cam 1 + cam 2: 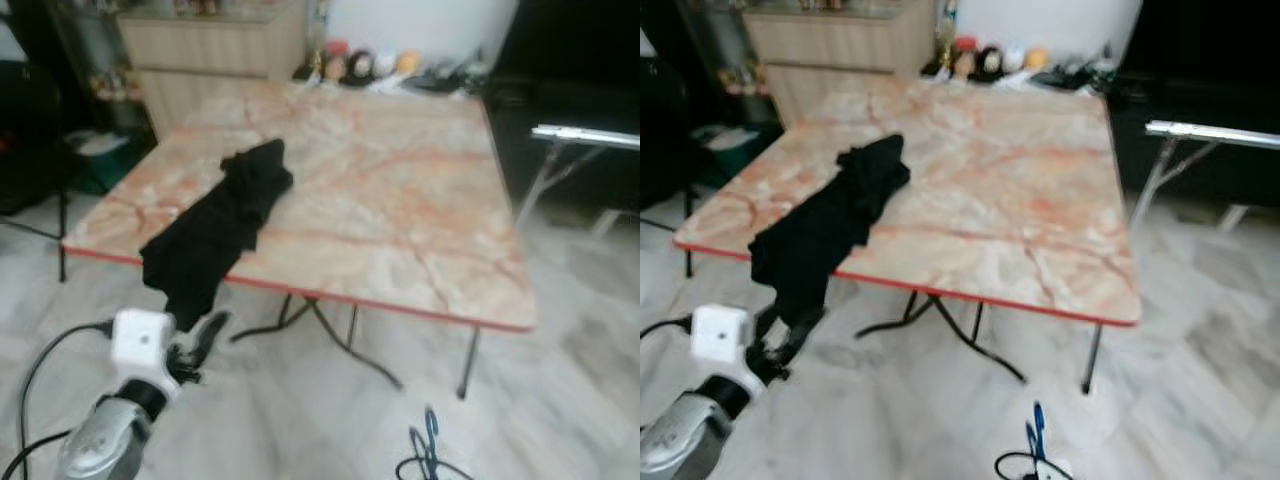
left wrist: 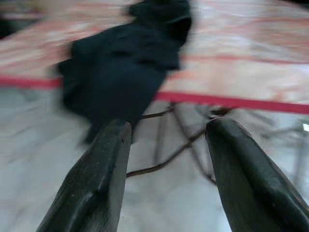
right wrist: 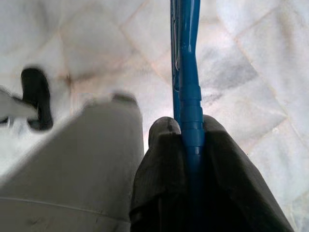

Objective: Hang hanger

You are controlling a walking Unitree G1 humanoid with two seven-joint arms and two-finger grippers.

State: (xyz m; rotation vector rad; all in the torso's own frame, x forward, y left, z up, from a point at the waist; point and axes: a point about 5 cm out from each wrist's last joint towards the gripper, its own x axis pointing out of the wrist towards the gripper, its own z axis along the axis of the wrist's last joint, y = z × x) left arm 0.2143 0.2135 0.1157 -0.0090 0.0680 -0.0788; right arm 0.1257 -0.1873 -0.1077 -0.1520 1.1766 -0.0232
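My right claw [image 3: 193,130] is nearest, its two matte black fingers clamped together on the thin blue plastic hanger [image 3: 186,58], whose straight, glossy bar runs out between the pads above pale marble-patterned floor tiles [image 3: 251,63]; from my head the same hanger [image 1: 1037,425] shows as a slim blue loop low in front of me, near the floor. My left claw [image 2: 166,145] is raised ahead of its silver arm, its long, dull, tapering fingers [image 2: 96,174] spread apart with nothing between them, pointing toward the near edge of the worktop [image 1: 400,200]. That worktop is a square folding table with a smooth, peach-and-cream marbled surface, a thin red rim and slender dark metal legs. A crumpled black cloth garment [image 1: 220,225] lies on its left part, soft and creased, drooping over the near edge. Beyond it stands a light wooden cabinet [image 1: 210,55].
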